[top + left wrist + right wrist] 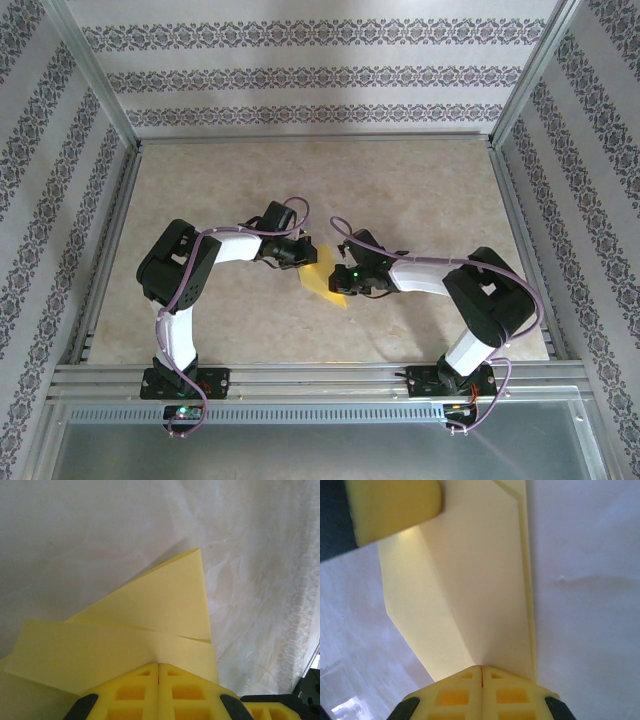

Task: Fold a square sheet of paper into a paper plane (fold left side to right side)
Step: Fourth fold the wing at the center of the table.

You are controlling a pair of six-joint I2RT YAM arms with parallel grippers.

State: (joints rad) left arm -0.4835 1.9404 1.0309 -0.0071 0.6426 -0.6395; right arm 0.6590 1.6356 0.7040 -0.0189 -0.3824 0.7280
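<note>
The square sheet of paper (pixel 323 277) is yellow and folded into a creased, pointed outline; it lies between my two grippers near the table's middle. In the left wrist view the sheet of paper (pixel 165 605) shows a pointed flap over a lower layer, and my left gripper (pixel 158 665) is shut with the paper pinched at its tips. My right gripper (pixel 482 667) is shut on the opposite end, where a crease in the paper (pixel 470 580) runs into its tips. From above, the left gripper (pixel 303 265) and right gripper (pixel 343 287) face each other across the sheet.
The beige marbled table (pixel 400 190) is bounded by metal frame rails (pixel 320 378) and patterned walls. Both arm bases sit at the near edge. A yellow finger of the left gripper (pixel 395 505) shows at the upper left of the right wrist view.
</note>
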